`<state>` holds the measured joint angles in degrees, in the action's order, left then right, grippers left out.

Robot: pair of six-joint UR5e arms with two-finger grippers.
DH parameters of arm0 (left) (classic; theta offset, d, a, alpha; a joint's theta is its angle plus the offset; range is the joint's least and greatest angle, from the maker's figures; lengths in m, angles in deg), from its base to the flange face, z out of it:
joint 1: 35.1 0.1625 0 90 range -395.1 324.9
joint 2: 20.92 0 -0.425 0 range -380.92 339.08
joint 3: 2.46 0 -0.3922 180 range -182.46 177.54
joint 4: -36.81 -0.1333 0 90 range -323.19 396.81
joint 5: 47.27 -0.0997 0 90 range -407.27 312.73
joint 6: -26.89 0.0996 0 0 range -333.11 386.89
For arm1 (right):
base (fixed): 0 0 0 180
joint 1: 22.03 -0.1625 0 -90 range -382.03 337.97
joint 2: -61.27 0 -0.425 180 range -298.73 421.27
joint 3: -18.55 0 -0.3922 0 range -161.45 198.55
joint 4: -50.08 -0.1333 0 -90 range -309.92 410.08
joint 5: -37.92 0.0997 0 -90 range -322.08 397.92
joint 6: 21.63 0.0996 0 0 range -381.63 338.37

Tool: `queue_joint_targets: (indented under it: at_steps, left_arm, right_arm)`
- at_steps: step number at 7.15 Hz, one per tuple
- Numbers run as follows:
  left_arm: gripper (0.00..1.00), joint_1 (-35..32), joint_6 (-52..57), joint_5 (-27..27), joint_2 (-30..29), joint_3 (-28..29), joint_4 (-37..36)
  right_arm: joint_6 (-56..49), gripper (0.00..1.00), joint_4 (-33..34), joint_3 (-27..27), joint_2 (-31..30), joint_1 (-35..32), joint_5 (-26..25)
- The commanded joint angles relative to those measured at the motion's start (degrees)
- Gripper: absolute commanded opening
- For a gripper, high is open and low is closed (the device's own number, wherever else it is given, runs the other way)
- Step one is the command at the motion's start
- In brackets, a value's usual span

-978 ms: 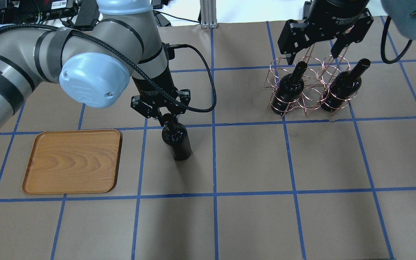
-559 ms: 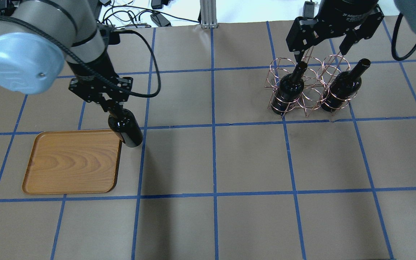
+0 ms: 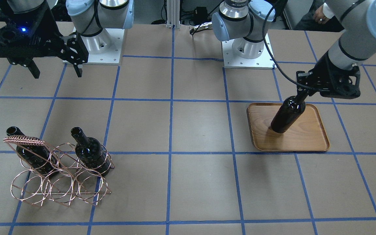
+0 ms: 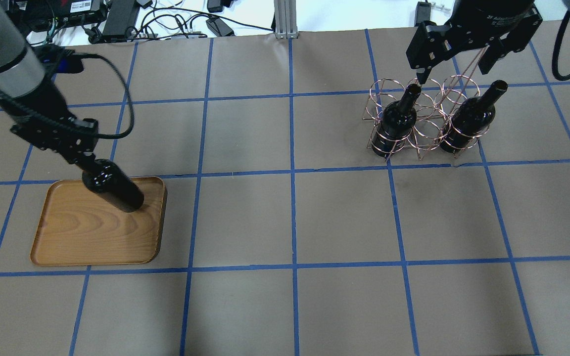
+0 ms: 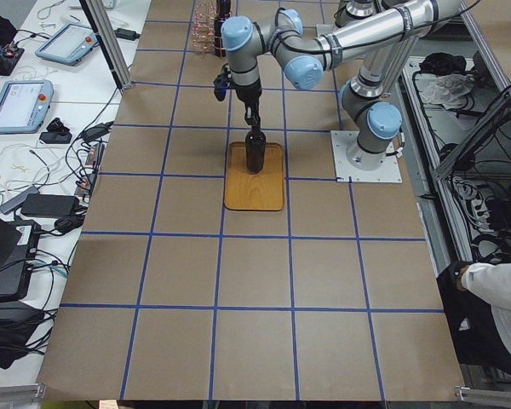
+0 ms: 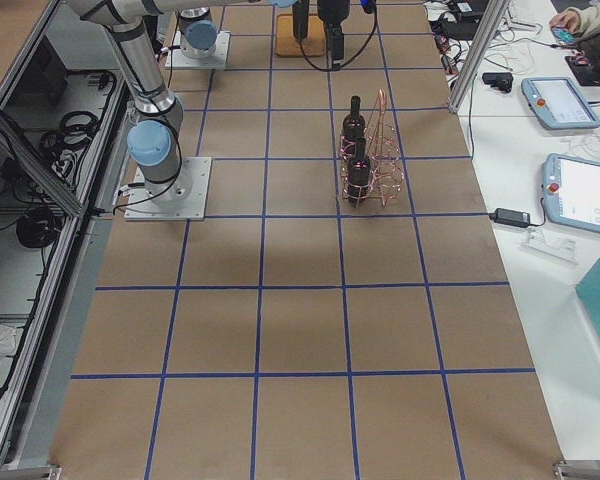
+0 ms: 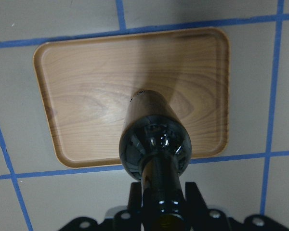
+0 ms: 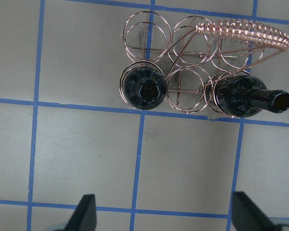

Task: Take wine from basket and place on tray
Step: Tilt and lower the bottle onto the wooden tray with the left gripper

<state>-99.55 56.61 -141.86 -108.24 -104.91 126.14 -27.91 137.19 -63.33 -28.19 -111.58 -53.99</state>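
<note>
We have carried the wine (image 4: 114,190), neck pinched in our left gripper (image 4: 81,159), leftward over the tray (image 4: 82,237); lowering remains. Our right gripper (image 3: 56,70) hangs spread beyond the basket (image 4: 423,129).

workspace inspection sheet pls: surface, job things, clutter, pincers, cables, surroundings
surface: table covered in brown paper with a blue tape grid
job's things: held bottle has its base over the tray, contact not clear; second bottle and third bottle stand in the basket
clutter: nothing seen
pincers: left pincer shut on the held bottle's neck; right pincer open, above the basket, holding nothing
cables: black cable loops off the left arm above the table; loose leads lie beyond the far edge
surroundings: control tablets on a side bench; person's arm beside the table
</note>
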Motion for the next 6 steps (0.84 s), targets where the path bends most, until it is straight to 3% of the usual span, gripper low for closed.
queue_joint_targets:
  at_steps: [1, 3, 4, 5, 6]
  left_arm:
    - [0.0, 3.37, 3.24, -0.16, 0.66, -1.27, -0.29]
    - [0.0, 3.37, 2.62, 0.28, -0.13, -1.18, -1.95]
    - [0.57, 3.37, 2.54, 0.37, -0.22, -1.18, -2.4]
    - [1.0, 3.45, 2.8, 0.19, -0.39, -1.09, -2.4]
    - [1.0, 3.46, 2.54, 0.28, -0.4, -0.57, -2.57]
  right_arm:
    - [-0.22, 1.0, -0.1, -0.03, -0.2, 0.08, -0.02]
    - [-1.27, 1.0, 0.34, -0.29, -0.28, 0.08, -0.46]
    - [-1.89, 1.0, 0.51, -0.29, -0.37, 0.08, -0.38]
    - [-1.81, 1.0, 0.6, -0.29, -0.37, 0.08, -0.38]
    - [-0.24, 1.0, 0.17, -0.29, -0.46, -0.01, 0.32]
